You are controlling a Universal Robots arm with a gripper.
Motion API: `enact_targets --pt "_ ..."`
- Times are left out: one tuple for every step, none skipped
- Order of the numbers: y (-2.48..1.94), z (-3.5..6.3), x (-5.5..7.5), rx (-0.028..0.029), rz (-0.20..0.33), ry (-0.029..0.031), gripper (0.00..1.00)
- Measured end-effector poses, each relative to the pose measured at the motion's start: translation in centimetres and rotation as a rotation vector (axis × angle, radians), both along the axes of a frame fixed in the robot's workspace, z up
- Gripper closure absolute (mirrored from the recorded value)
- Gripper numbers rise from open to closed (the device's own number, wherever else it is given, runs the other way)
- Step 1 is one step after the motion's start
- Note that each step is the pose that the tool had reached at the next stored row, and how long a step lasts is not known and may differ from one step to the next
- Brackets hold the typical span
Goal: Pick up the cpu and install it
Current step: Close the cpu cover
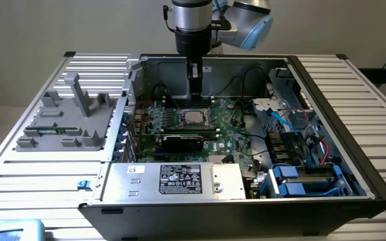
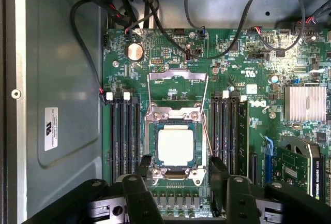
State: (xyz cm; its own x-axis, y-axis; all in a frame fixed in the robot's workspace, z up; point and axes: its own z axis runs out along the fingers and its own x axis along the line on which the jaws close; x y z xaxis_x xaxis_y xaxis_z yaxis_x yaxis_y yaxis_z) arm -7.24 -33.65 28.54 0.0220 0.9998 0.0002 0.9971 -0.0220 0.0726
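Above the motherboard (image 2: 248,110), gripper (image 2: 181,168) with jaws apart and empty; directly beneath, centred between the fingers (image 2: 138,193), cpu (image 2: 176,147) flat in its socket (image 2: 150,146).

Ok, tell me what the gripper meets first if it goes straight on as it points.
Probably the cpu, lying in its socket right under the gripper. The fingers stand apart either side of it, so they might touch the socket frame first; depth is unclear.

Arm (image 1: 193,20) cut off at exterior view's top edge. Label (image 1: 179,179) text too small to be read. Socket (image 2: 173,114) edge partly hidden by gripper (image 2: 181,162) fingers (image 2: 219,180).
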Motion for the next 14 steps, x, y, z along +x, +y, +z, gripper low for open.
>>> enact_targets --pt "0.00 0.00 0.00 0.0000 0.000 0.0000 0.51" --pt "0.00 0.00 0.00 0.0000 0.000 0.0000 0.51" --pt "0.00 0.00 0.00 0.0000 0.000 0.0000 0.57" --pt "0.00 0.00 0.00 0.0000 0.000 0.0000 0.63" --pt "0.00 0.00 0.00 0.0000 0.000 0.0000 0.69" --pt "0.00 0.00 0.00 0.0000 0.000 0.0000 0.75" --pt "0.00 0.00 0.00 0.0000 0.000 0.0000 0.75" --pt "0.00 0.00 0.00 0.0000 0.000 0.0000 0.80" --pt "0.00 0.00 0.00 0.0000 0.000 0.0000 0.86" --pt "0.00 0.00 0.00 0.0000 0.000 0.0000 0.86" --pt "0.00 0.01 0.06 -0.0002 0.000 0.0006 0.89" --pt "0.00 0.01 0.26 -0.0003 0.000 0.0010 0.89" --pt "0.00 0.01 0.50 -0.0002 0.000 0.0010 0.89" --pt "0.00 0.00 0.79 0.0002 0.000 0.0009 0.89"
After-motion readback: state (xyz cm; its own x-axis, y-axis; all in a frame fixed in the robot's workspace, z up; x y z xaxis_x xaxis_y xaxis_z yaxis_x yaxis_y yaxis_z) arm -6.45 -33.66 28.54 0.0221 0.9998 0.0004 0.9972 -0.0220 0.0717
